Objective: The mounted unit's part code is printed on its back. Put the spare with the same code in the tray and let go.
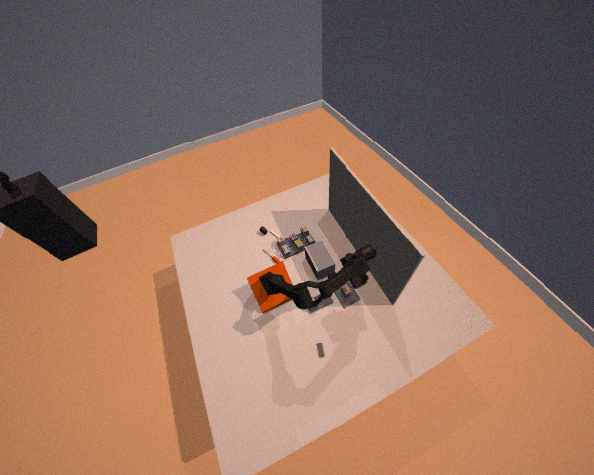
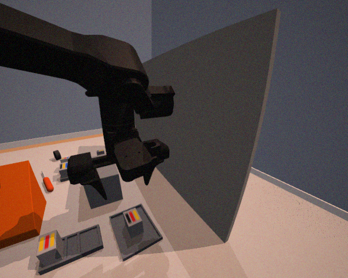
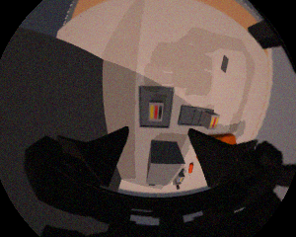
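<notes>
My gripper (image 2: 126, 190) (image 3: 159, 130) is open and empty, its fingers wide apart above the work area. A grey spare (image 1: 346, 289) (image 2: 133, 224) (image 3: 156, 112) with black, red and yellow stripes stands in the dark grey square tray (image 2: 118, 236) (image 3: 143, 94), clear of the fingers. A plain grey box (image 1: 318, 255) (image 2: 104, 190) (image 3: 166, 168) stands beside the tray; whether it is the mounted unit, I cannot tell. A printed code on a back face is not visible.
A near rack (image 2: 81, 242) (image 3: 187, 115) holds a yellow-red-yellow block (image 2: 47, 247) (image 3: 213, 121). Striped blocks stand at a far rack (image 1: 287, 255). A tall dark panel (image 1: 363, 220) (image 2: 204, 119) rises beside the arm. An orange block (image 1: 266, 302) (image 2: 12, 191), a screwdriver (image 1: 275, 258) (image 2: 47, 183) and a small dark piece (image 1: 320, 349) (image 3: 224, 63) are also there.
</notes>
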`<state>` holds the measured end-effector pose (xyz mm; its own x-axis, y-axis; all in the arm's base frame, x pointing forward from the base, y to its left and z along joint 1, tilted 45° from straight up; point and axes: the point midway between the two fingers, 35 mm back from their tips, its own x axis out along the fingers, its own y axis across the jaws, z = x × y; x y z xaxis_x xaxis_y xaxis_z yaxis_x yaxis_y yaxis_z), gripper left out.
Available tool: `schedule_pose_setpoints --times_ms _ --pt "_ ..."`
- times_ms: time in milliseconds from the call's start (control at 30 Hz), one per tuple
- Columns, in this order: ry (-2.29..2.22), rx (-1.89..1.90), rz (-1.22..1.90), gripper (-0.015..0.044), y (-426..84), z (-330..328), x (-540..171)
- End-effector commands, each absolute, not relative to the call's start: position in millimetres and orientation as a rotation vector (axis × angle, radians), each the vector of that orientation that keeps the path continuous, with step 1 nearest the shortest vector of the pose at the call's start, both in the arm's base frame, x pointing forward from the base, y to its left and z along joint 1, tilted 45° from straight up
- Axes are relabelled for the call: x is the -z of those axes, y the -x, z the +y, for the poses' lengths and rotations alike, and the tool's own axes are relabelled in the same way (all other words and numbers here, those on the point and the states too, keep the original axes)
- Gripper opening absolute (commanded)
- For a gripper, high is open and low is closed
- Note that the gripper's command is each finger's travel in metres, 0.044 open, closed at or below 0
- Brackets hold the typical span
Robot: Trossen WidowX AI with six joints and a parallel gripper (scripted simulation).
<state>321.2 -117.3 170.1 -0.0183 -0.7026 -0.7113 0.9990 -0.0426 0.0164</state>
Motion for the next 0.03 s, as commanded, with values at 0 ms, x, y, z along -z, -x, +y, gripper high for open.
schedule_pose_setpoints --times_ms 0 --pt "-0.646 1.513 0.596 0.0440 -321.5 -117.4 -169.7"
